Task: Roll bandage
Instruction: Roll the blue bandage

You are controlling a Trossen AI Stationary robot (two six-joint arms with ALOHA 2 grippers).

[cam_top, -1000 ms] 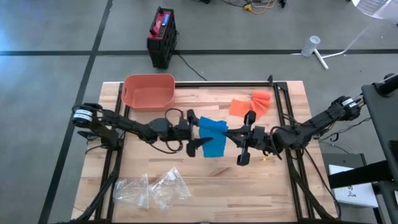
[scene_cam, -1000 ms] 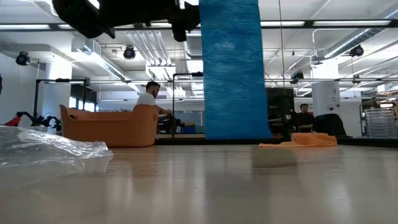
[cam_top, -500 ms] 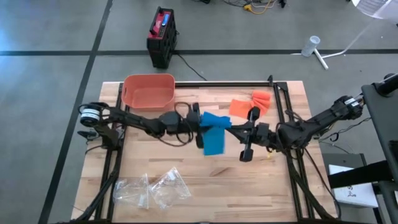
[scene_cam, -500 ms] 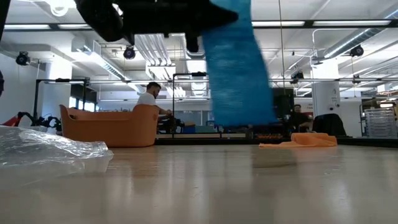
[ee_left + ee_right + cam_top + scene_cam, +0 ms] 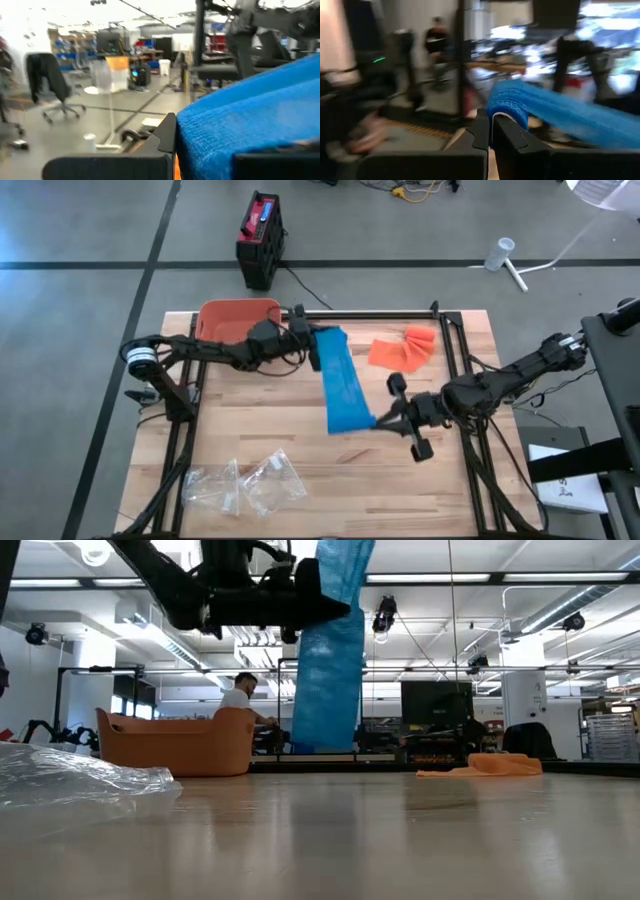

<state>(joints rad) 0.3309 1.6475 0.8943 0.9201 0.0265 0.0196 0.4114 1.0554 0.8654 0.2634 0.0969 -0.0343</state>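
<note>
A blue bandage [image 5: 342, 383] is drawn out as a long strip above the middle of the table, running from far to near. My left gripper [image 5: 316, 348] reaches in from the table's left and is shut on its far end. My right gripper [image 5: 383, 420] comes from the right and is shut on its near end. In the low view the bandage [image 5: 328, 680] shows as a tall blue band, and my left arm [image 5: 240, 595] crosses in front of its top. Its lower edge seems clear of the table. My left gripper pinches the bandage's far end [image 5: 200, 132] between its two fingers, one dark finger [image 5: 167, 135] showing at the strip's edge. The fingers come about level from the table's left and lie across the strip, which is lifted clear. My right gripper pinches the bandage's near end [image 5: 506, 106] between its two shut fingers [image 5: 481, 131]. The strip bends round one fingertip and runs off sideways. The fingers come about level from the table's right, and the end is held clear of the table.
An orange basket [image 5: 238, 326] stands at the far left corner and an orange cloth [image 5: 402, 348] lies at the far right. Clear plastic bags [image 5: 245, 483] lie near the front left. A black and red box [image 5: 260, 238] sits on the floor beyond. A person [image 5: 240, 698] is in the room behind.
My left gripper has shut on the bandage's upper end and carried it toward the table's far edge. My right gripper has turned and shifted slightly toward the near right. The bandage, which hung flat from my right gripper, is now spread out as a long strip between the two.
</note>
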